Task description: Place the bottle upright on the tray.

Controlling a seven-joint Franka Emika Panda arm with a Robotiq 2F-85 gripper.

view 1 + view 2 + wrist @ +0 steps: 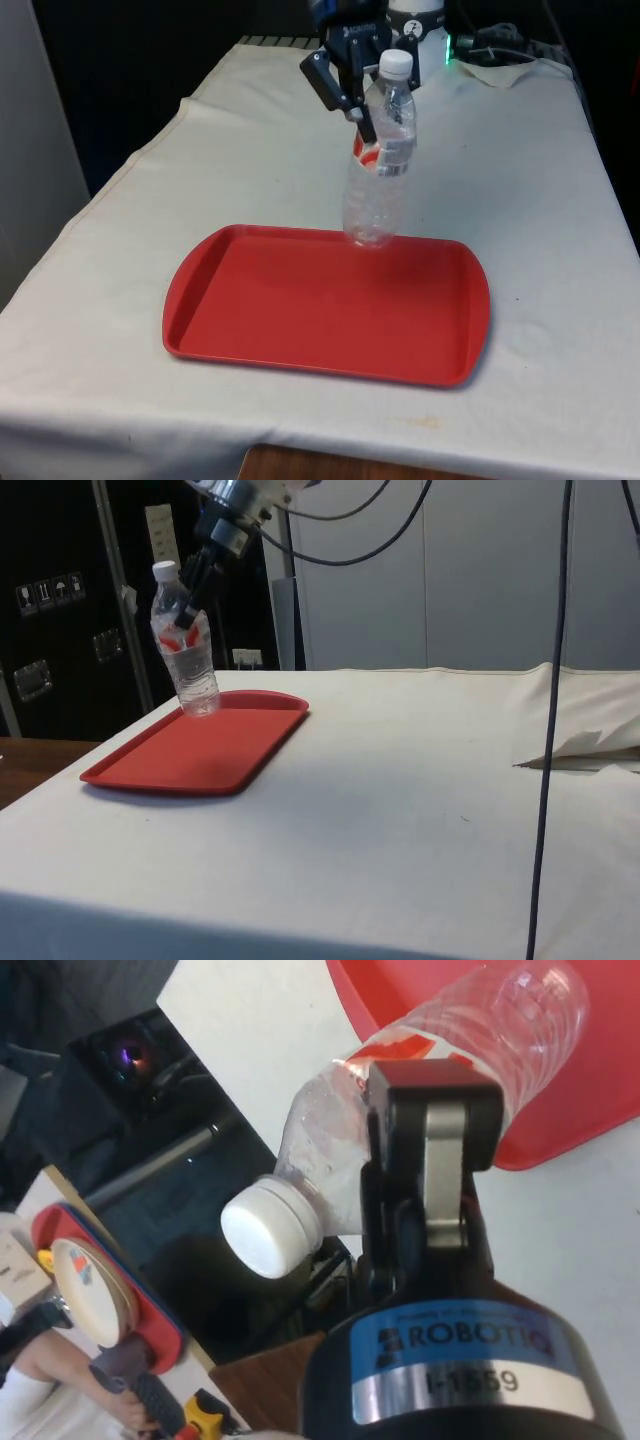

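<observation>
A clear plastic bottle (380, 170) with a white cap (397, 62) and a red-and-white label is nearly upright, leaning slightly. Its base is at the far rim of the red tray (300, 320); it hangs just above, not touching. My black gripper (362, 122) is shut on the bottle's upper part, just below the neck, coming from behind it. From the side, the bottle (190, 665) hangs under the gripper (192, 602) over the tray's (190, 760) far end. In the wrist view one finger (430, 1120) lies across the bottle (500, 1020), with the tray (600, 1080) beyond.
The white cloth (520, 200) covers the table around the tray. A crumpled fold (500, 70) lies at the far end. A dark cable (550, 700) hangs in the side view. In the wrist view a person's arm (30, 1360) is visible beyond the table.
</observation>
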